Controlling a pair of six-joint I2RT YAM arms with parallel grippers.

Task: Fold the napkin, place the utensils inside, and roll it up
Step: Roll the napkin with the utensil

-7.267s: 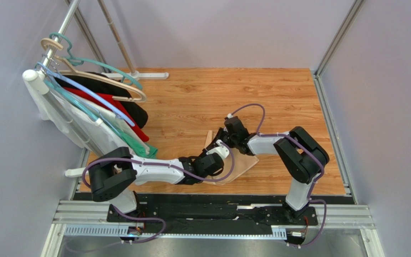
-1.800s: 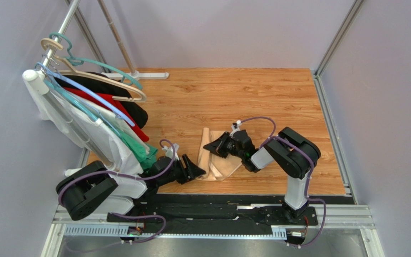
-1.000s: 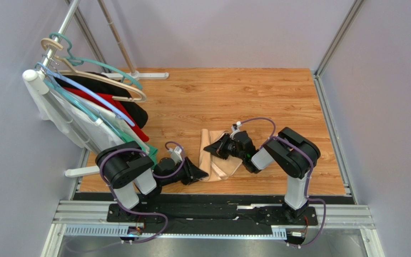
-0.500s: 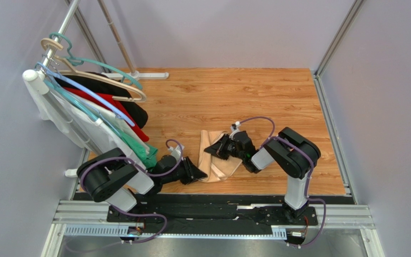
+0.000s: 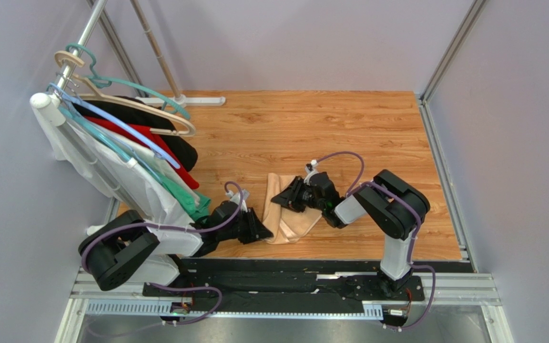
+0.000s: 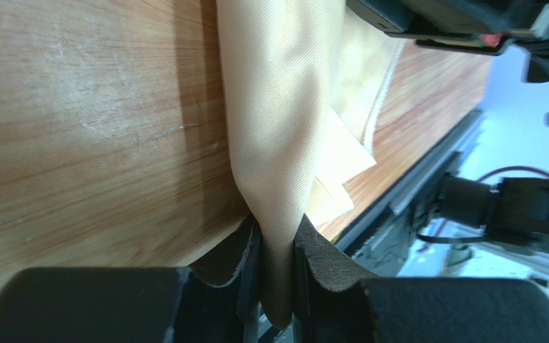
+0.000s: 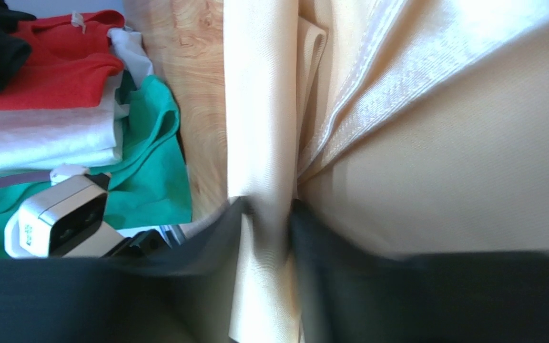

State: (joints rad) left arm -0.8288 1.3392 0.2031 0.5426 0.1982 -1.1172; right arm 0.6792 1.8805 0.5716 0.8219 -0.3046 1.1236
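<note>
napkin [image 5: 293,218]: a pale peach-beige cloth, partly folded, with a narrow rolled strip along its left side. it lies on the wooden surface [image 5: 292,128], close to the near edge and a little left of the middle.
left hand [image 6: 276,250]: low over the surface at the napkin's near-left end. its jaws are almost closed, with a raised fold of the cloth pinched between the dark pads.
right hand [image 7: 266,221]: at the far end of the same strip, pointing left. its jaws are opening around a ridge of cloth. the fingers are blurred in the wrist view.
fold: the pinched ridge runs along the napkin's left side from one hand to the other. the rest of the cloth spreads to the right in loose layers, and corners of the lower layers show at the near end.
left arm [image 5: 177,239]: stretched low along the near edge of the surface.
right arm [image 5: 392,207]: bent back on itself, forearm reaching left.
garments [image 5: 138,153]: white, red, black and green, on hangers from a rack [image 5: 84,36] at the left. the green one is nearest the left arm, and none of them touch the napkin.
</note>
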